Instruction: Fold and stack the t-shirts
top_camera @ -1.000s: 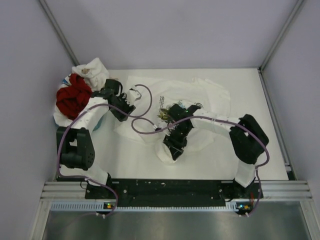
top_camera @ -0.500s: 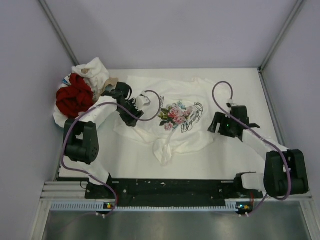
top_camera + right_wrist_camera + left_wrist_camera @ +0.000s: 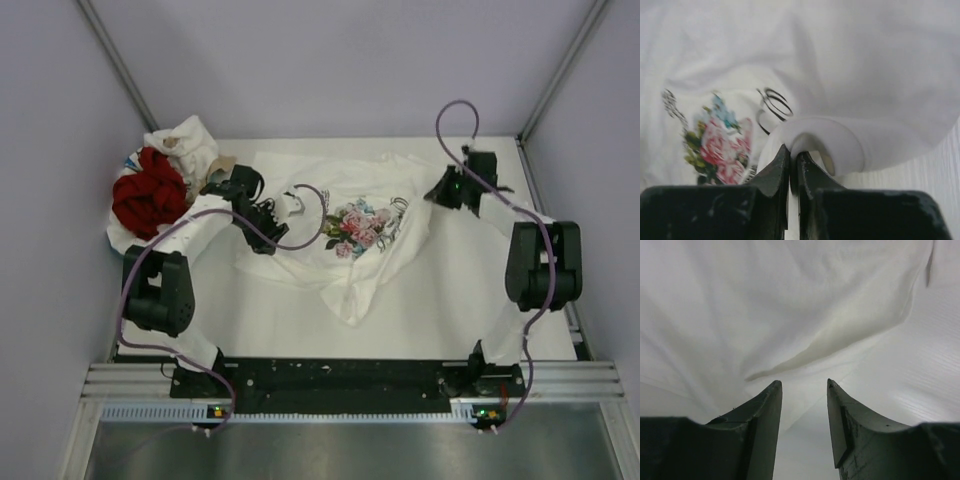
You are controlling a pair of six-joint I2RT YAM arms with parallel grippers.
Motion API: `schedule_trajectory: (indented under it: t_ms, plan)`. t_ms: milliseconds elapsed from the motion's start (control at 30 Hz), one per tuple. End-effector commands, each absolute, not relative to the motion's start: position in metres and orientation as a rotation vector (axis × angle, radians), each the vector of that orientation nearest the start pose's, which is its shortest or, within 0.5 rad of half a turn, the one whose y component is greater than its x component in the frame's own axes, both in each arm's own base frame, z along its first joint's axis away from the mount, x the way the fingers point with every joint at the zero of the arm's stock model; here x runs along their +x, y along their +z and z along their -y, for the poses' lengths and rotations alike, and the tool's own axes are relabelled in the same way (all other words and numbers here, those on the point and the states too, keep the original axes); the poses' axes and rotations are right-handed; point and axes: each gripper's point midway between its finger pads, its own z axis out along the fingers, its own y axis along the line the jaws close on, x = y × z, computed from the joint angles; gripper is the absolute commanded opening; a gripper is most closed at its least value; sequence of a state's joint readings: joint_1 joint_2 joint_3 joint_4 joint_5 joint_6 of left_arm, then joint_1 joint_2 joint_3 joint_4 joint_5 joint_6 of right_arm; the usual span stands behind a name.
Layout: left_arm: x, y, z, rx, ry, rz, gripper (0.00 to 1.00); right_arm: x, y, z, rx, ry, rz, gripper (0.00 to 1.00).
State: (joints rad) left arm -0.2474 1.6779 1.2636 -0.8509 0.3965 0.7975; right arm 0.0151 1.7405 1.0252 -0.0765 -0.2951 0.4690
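Note:
A white t-shirt with a pink-green floral print [image 3: 362,224] lies spread and wrinkled across the middle of the table. My right gripper [image 3: 436,192] is at the shirt's back right edge. In the right wrist view it [image 3: 793,153] is shut on a curled fold of the white cloth [image 3: 820,140], with the print [image 3: 715,145] to the left. My left gripper [image 3: 278,214] is over the shirt's left side. In the left wrist view it [image 3: 804,386] is open, with white cloth [image 3: 765,315] beneath and ahead of its fingers.
A pile of crumpled shirts sits at the back left: deep red ones [image 3: 146,192] with white ones [image 3: 185,140] behind them. A bit of brown cardboard [image 3: 226,163] shows beside the pile. Metal frame posts stand at both back corners. Purple cables loop over both arms.
My right arm has swung from the table's middle to the back right, drawing the shirt's edge with it. The shirt has been drawn inward on its right side and its floral print now shows. The left gripper barely shifted.

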Motion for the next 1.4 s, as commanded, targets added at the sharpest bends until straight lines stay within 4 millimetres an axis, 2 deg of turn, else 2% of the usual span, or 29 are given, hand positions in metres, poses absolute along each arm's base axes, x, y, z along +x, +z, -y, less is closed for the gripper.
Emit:
schedule_trajectory:
  t_ms: [0, 33, 67, 100, 167, 233, 300, 400, 500, 567, 633, 767, 900, 967, 1067, 1100, 1133, 1167, 1200, 1233, 1267, 1367]
  plan:
    - [0.325, 0.117, 0.132, 1.454, -0.438, -2.197, 0.46, 0.528, 0.183, -0.079, 0.261, 0.636, -2.094, 0.11]
    - [0.326, 0.117, 0.130, 1.448, -0.427, -2.208, 0.47, 0.543, 0.189, -0.078, 0.253, 0.628, -2.101, 0.29]
    - [0.327, 0.113, 0.129, 1.447, -0.426, -2.228, 0.47, 0.549, 0.185, -0.078, 0.239, 0.620, -2.140, 0.39]
    - [0.326, 0.108, 0.128, 1.448, -0.427, -2.246, 0.48, 0.557, 0.190, -0.079, 0.229, 0.619, -2.152, 0.45]
    - [0.326, 0.103, 0.126, 1.453, -0.417, -2.260, 0.50, 0.556, 0.196, -0.080, 0.204, 0.617, -2.176, 0.48]
    - [0.325, 0.097, 0.123, 1.463, -0.402, -2.274, 0.52, 0.544, 0.201, -0.076, 0.189, 0.588, -2.172, 0.50]
    - [0.328, 0.094, 0.122, 1.465, -0.388, -2.277, 0.54, 0.523, 0.198, -0.067, 0.198, 0.512, -2.187, 0.53]
    - [0.331, 0.091, 0.127, 1.470, -0.396, -2.278, 0.55, 0.483, 0.181, -0.062, 0.201, 0.430, -2.240, 0.56]
    - [0.332, 0.089, 0.138, 1.503, -0.410, -2.265, 0.55, 0.428, 0.133, -0.064, 0.207, 0.377, -2.371, 0.56]
    - [0.332, 0.089, 0.146, 1.523, -0.427, -2.251, 0.54, 0.396, 0.112, -0.065, 0.215, 0.328, -2.429, 0.57]
    - [0.332, 0.088, 0.151, 1.541, -0.438, -2.234, 0.54, 0.371, 0.102, -0.071, 0.217, 0.338, -2.463, 0.57]
    - [0.335, 0.083, 0.154, 1.584, -0.409, -2.209, 0.54, 0.332, 0.091, -0.094, 0.214, 0.423, -2.505, 0.58]
    - [0.335, 0.076, 0.155, 1.649, -0.381, -2.191, 0.55, 0.303, 0.082, -0.114, 0.194, 0.488, -2.536, 0.60]
    - [0.334, 0.071, 0.154, 1.683, -0.348, -2.196, 0.55, 0.292, 0.071, -0.117, 0.202, 0.510, -2.562, 0.69]
    - [0.327, 0.069, 0.157, 1.742, -0.325, -2.175, 0.55, 0.282, 0.049, -0.119, 0.200, 0.530, -2.603, 0.72]
    - [0.325, 0.068, 0.161, 1.750, -0.323, -2.158, 0.55, 0.280, 0.042, -0.122, 0.190, 0.552, -2.612, 0.70]
    - [0.326, 0.069, 0.162, 1.752, -0.313, -2.143, 0.55, 0.281, 0.039, -0.126, 0.170, 0.580, -2.608, 0.63]
    - [0.327, 0.072, 0.165, 1.750, -0.309, -2.129, 0.55, 0.283, 0.037, -0.129, 0.149, 0.598, -2.612, 0.43]
    - [0.328, 0.074, 0.168, 1.747, -0.312, -2.122, 0.55, 0.285, 0.039, -0.129, 0.137, 0.596, -2.612, 0.18]
    - [0.330, 0.077, 0.170, 1.740, -0.309, -2.115, 0.55, 0.288, 0.044, -0.127, 0.130, 0.576, -2.602, 0.00]
    - [0.331, 0.081, 0.173, 1.737, -0.319, -2.101, 0.55, 0.292, 0.050, -0.123, 0.129, 0.540, -2.582, 0.00]
    - [0.333, 0.084, 0.176, 1.758, -0.327, -2.057, 0.58, 0.308, 0.087, -0.103, 0.140, 0.405, -2.455, 0.00]
